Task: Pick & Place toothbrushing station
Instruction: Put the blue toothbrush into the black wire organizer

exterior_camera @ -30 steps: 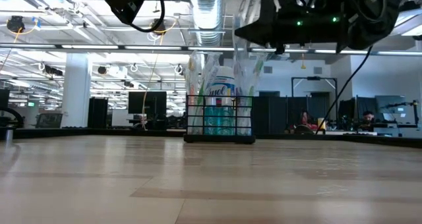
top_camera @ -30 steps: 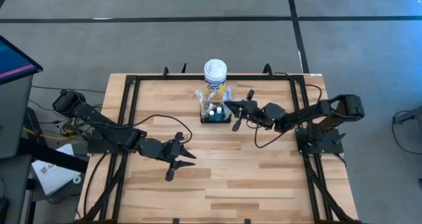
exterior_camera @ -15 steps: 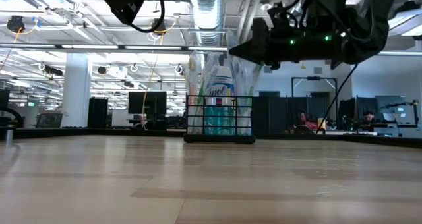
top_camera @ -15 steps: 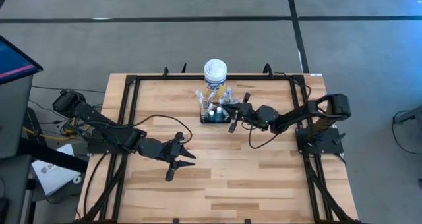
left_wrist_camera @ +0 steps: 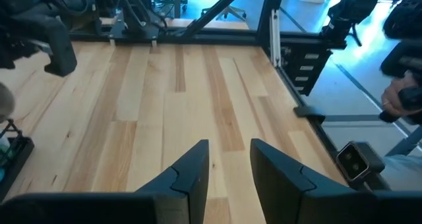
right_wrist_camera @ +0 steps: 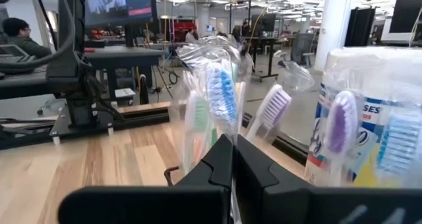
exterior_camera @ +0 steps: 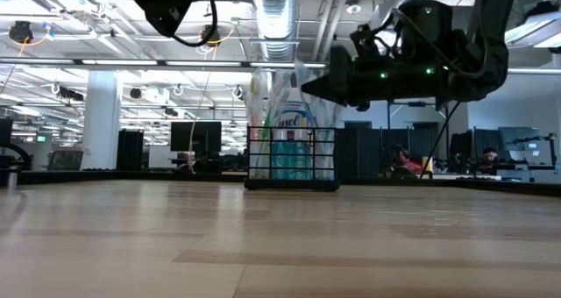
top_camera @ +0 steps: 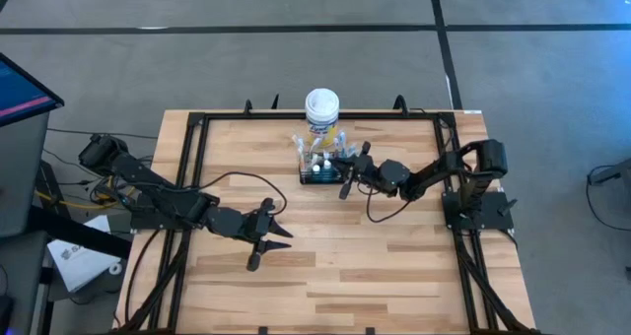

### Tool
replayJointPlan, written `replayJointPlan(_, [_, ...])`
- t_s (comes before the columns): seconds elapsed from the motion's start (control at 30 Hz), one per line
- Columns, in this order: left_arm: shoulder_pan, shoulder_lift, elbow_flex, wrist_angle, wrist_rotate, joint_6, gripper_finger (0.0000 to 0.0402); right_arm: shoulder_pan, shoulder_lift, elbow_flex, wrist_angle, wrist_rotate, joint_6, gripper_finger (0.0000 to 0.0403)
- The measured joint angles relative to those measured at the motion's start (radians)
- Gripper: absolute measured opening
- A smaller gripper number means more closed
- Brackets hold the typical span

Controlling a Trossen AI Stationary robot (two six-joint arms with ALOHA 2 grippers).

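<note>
Toothbrushing station (top_camera: 319,169) sits on the desk (top_camera: 325,266) at the far middle, touching or just in front of the yellow canister (top_camera: 321,111); wrapped toothbrushes (right_wrist_camera: 221,92) stand up out of the mesh. Right gripper (top_camera: 346,167) is at the station's right edge, raised off the desk well above the rim in the low view, fingers pressed together on a wrapped toothbrush. Left gripper (top_camera: 268,234) hangs over bare desk well to the near left, fingers (left_wrist_camera: 191,174) partly apart, nothing held. Step in hand looks like lowering the held toothbrush into the caddy. To do it well: the fingers need to stay shut until the brush is in the caddy, since opening sooner would let it fall. Aim for the wire rim or side wall, not the plastic wraps, which would slip. Come down straight, both fingers above the mesh wall. Go slow; the caddy looks light and could slide against the canister.
</note>
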Motion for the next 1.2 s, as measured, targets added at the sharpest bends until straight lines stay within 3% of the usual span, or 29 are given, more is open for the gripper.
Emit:
replayJointPlan(0.8, [0.003, 0.0, -0.031, 0.044, -0.042, -0.003, 0.0106, 0.011, -0.009, -0.003, -0.09, 0.128, 0.027, 0.0])
replayJointPlan(1.2, [0.003, 0.0, -0.03, 0.044, -0.043, -0.003, 0.0106, 0.023, -0.009, -0.003, -0.103, 0.142, 0.026, 0.0])
